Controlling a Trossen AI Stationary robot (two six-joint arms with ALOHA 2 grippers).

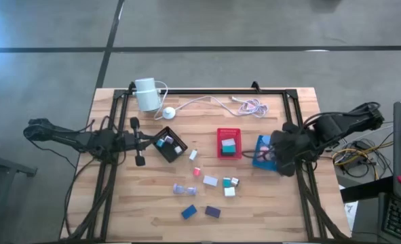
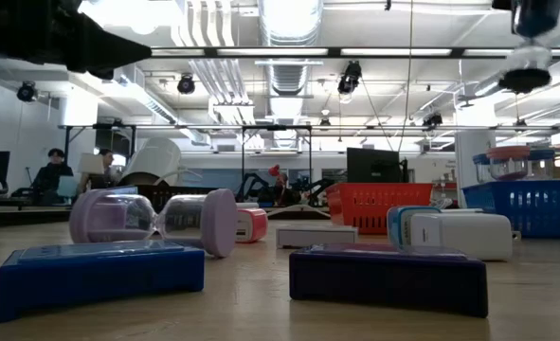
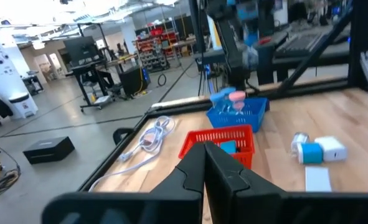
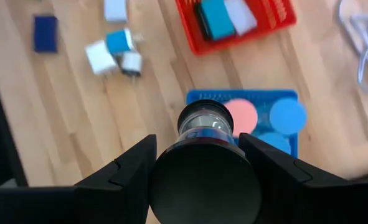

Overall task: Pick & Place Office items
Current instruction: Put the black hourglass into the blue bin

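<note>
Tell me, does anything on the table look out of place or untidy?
Mostly the white cable: it lies loose across the far side of the table, ending in a tangled pinkish coil. Nothing looks spilled or broken; the small pieces are just scattered.

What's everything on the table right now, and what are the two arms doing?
Trays: three, black, red, blue; a row across mid-table.
Pieces in black tray: a few, teal and white.
Pieces in red tray: teal and white.
Hourglasses in blue tray: one pink, two blue.
Loose pieces: about eight, white, teal, pink and purple, including blue block and purple block; nearer the front edge than the trays.
White cylinder: one, cabled; back left.
Coiled cable: one, pale; back centre.
Left gripper: shut, empty; beside the black tray.
Right gripper: above the blue tray, shut on black-capped cylinder.
</note>
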